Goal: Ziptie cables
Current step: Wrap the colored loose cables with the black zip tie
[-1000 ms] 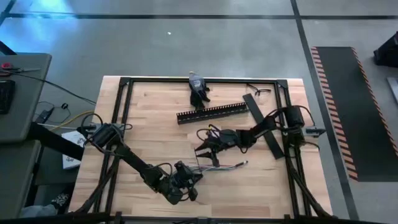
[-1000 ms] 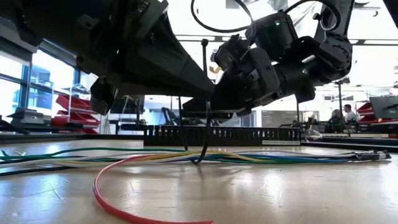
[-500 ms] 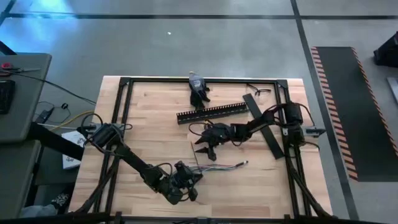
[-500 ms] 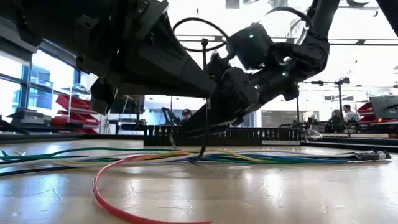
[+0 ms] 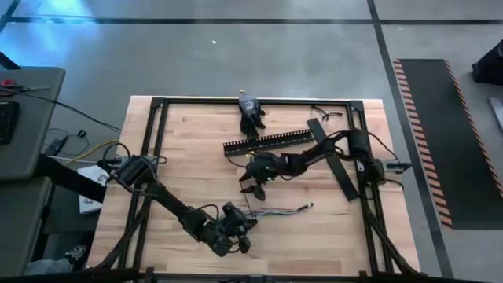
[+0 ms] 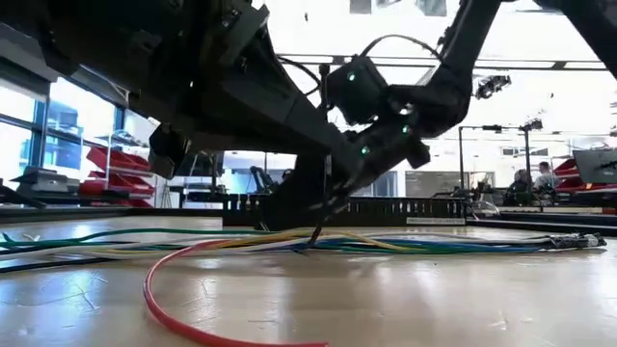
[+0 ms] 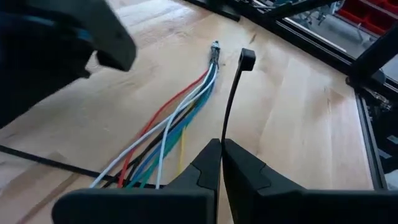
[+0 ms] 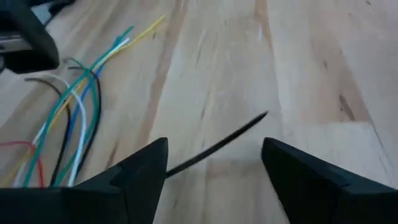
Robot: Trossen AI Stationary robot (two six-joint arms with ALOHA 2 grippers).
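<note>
1. My right fingers (image 5: 250,186): spread, empty, now moved up-left from their spot a second ago, to centre frame above the cables (image 5: 279,211).
2. My left fingers (image 7: 220,163): pinched shut on the zip tie (image 7: 233,93), low centre.
3. Cables: loose on the table (image 5: 196,141), lower centre; judged not yet cinched.
4. Black comb-edged duct (image 5: 267,142): beyond my right fingers, clear of them.

grey floor (image 5: 236,55), striped mat (image 5: 428,134), bright windows (image 6: 29,125).
</note>
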